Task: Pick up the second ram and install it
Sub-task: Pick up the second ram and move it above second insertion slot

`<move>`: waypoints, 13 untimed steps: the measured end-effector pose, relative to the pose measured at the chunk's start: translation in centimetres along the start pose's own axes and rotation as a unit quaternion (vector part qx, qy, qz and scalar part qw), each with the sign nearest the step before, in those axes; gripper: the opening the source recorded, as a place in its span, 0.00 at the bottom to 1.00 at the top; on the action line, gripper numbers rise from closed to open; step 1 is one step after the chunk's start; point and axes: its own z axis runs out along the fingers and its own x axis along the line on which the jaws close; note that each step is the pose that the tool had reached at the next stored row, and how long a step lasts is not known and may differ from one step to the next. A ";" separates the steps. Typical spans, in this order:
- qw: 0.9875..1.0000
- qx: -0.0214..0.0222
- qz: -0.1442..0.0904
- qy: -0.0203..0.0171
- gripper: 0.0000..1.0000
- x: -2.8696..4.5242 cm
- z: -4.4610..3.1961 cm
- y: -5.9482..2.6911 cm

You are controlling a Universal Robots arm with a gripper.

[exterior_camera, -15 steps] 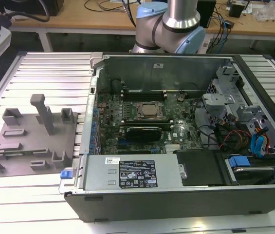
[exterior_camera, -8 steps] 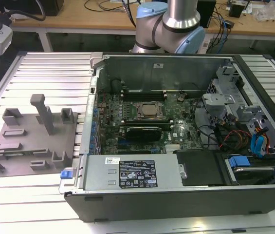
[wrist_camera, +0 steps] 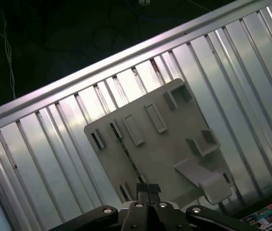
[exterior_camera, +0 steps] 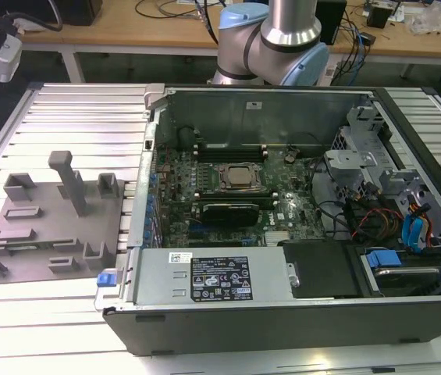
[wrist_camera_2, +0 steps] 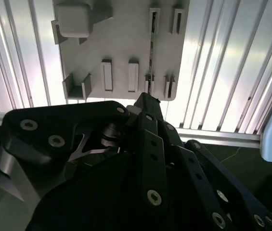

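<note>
Your pincer: tips pressed together, empty, in the first wrist view. Below it, the second ram: on edge in the grey fixture plate, long axis pointing straight away from the tips. Slatted desk underneath.

The arm gets cut off at the exterior view's top. The ram is edge-on in the plate, too thin for detail, and the tool hides some plate.

Grey fixture plate, silver ribbed table, black hand.
</note>
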 end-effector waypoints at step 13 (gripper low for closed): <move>0.998 -0.002 -0.065 0.003 0.08 0.00 0.00 0.00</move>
